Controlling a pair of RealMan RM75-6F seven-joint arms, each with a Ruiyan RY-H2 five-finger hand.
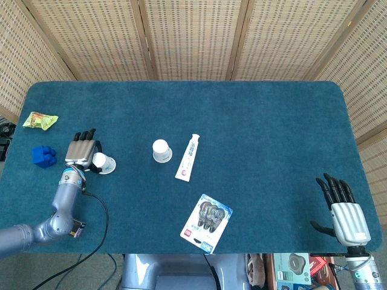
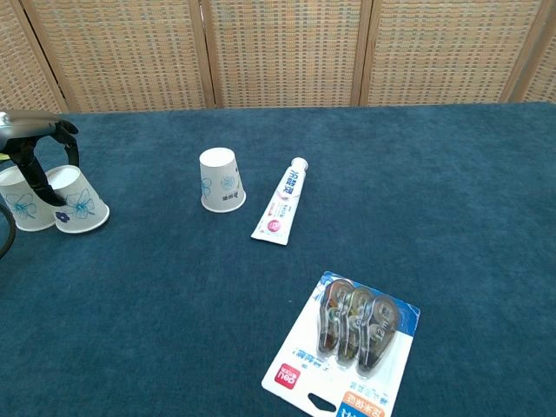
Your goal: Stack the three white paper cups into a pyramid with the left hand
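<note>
Here the left hand (image 1: 83,151) sits over the left part of the blue-covered bench (image 1: 260,121), its dark fingers (image 2: 35,178) reaching down on and between two upside-down white paper cups: the near cup (image 2: 80,201), which leans a little, and the far cup (image 2: 19,199), touching it at the frame's left edge in the chest view. Whether the hand actually clamps either cup I cannot tell; the fingers curve around the near cup's top. The third cup (image 1: 161,150) stands upside down near the bench's middle, well apart from the pair, just beside a toothpaste tube (image 1: 188,157) lying flat. Nearer the front edge lies a blister pack (image 1: 206,222). By the left edge are a blue block (image 1: 43,156) and a yellow-green snack packet (image 1: 40,120). The right hand (image 1: 341,205) rests at the front right corner, fingers spread, holding nothing.
</note>
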